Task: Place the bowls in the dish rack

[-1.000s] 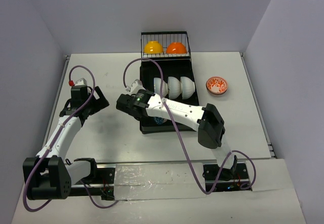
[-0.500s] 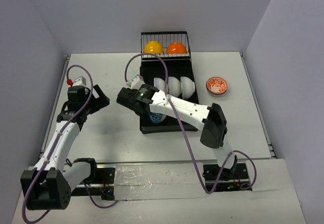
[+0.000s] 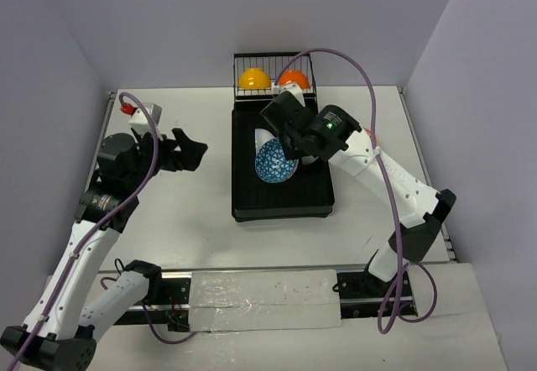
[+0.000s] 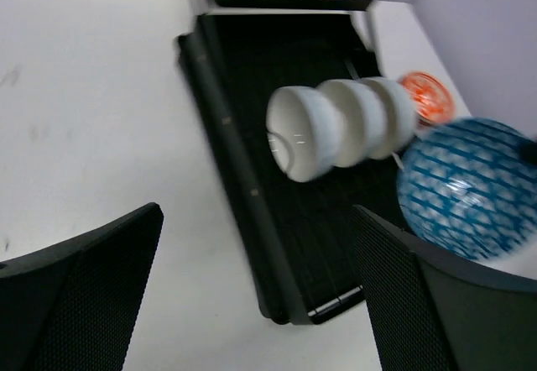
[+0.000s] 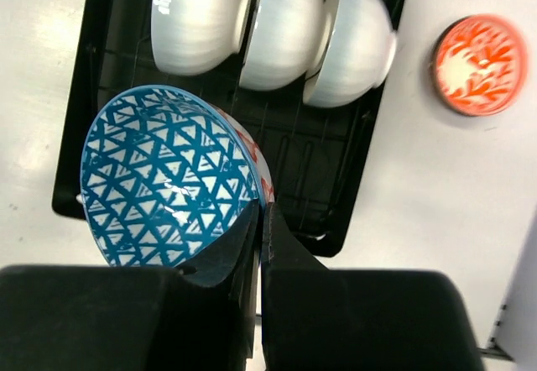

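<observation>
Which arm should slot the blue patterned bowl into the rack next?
Left, after a handover. The right gripper pinches the blue patterned bowl by its rim above the dish rack; the left gripper is open, empty, over the table.

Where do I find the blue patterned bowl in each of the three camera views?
Top external: the blue patterned bowl is at centre, over the dish rack.
Left wrist: at the right edge, mid-height.
Right wrist: left of centre, its rim pinched by the right hand.
Shared landmark: the black dish rack.
</observation>
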